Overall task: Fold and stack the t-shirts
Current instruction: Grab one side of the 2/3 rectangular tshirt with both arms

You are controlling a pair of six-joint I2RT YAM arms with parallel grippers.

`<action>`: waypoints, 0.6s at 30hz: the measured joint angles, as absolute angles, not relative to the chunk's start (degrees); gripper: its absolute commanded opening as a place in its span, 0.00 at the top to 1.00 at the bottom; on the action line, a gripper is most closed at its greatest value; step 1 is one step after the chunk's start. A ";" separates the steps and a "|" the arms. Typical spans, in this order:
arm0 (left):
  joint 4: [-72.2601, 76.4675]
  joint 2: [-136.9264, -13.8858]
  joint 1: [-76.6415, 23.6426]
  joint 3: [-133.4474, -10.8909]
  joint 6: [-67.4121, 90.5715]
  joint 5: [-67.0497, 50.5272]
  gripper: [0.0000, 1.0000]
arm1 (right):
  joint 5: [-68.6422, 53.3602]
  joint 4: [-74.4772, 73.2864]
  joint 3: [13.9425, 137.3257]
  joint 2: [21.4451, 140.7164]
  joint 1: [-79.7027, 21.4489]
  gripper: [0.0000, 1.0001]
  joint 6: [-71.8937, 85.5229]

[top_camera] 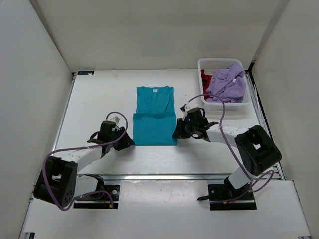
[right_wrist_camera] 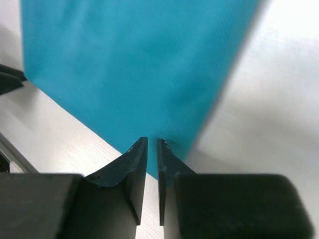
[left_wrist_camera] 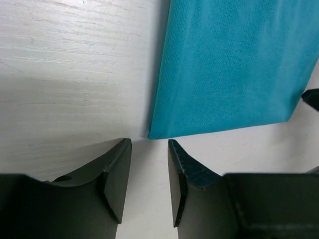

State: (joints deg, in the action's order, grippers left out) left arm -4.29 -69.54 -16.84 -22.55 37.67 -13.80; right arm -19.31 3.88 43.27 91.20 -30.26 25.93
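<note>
Seen from above, the white table (top_camera: 99,99) spans the whole workspace, with both arms mounted at its near edge.

The teal shirt (top_camera: 154,117) lies flat at the table's centre. It is folded into a narrow rectangle with the collar at the far end, and a crosswise edge runs across its middle.

A white basket (top_camera: 225,105) stands at the far right corner, well apart from the teal shirt.

The lavender shirt (top_camera: 227,84) lies crumpled in the basket and fills most of it. The red shirt (top_camera: 206,78) shows only as a bunched patch at the basket's left side, beside the lavender one.

The left gripper (left_wrist_camera: 149,142) sits low at the teal shirt's near left corner. Its jaws stand moderately apart, with bare table between them, and the tips stop just short of the cloth.

The right gripper (right_wrist_camera: 152,140) sits at the near right corner. Its jaws are drawn almost together, leaving a thin slit. The tips meet the shirt's edge, but no cloth is pinched there.
</note>
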 measured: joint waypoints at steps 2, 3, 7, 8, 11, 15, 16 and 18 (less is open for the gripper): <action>-3.84 -69.95 -17.04 -22.55 37.52 -13.58 0.54 | -19.25 3.84 41.21 90.65 -30.20 0.82 26.37; -3.51 -70.13 -17.21 -22.55 37.52 -13.50 0.55 | -19.00 3.49 40.64 90.65 -30.20 0.76 26.48; -2.04 -71.07 -17.76 -22.57 37.74 -13.08 0.59 | -17.30 3.05 39.22 89.73 -30.44 0.61 27.11; -1.76 -71.20 -17.89 -22.57 37.78 -12.88 0.61 | -16.60 3.09 38.72 88.90 -30.70 0.60 27.22; -1.10 -71.88 -18.28 -22.59 37.95 -12.58 0.65 | -15.35 3.01 36.97 86.30 -30.89 0.59 27.53; -0.40 -72.60 -18.94 -22.65 38.13 -12.36 0.72 | -14.92 3.57 35.46 85.78 -31.46 0.63 28.58; -0.30 -72.79 -19.05 -22.68 38.17 -12.32 0.74 | -14.96 3.88 35.38 85.89 -31.83 0.66 28.77; -0.08 -73.08 -19.18 -22.68 38.39 -12.21 0.82 | -15.46 4.64 35.35 86.50 -32.86 0.72 29.34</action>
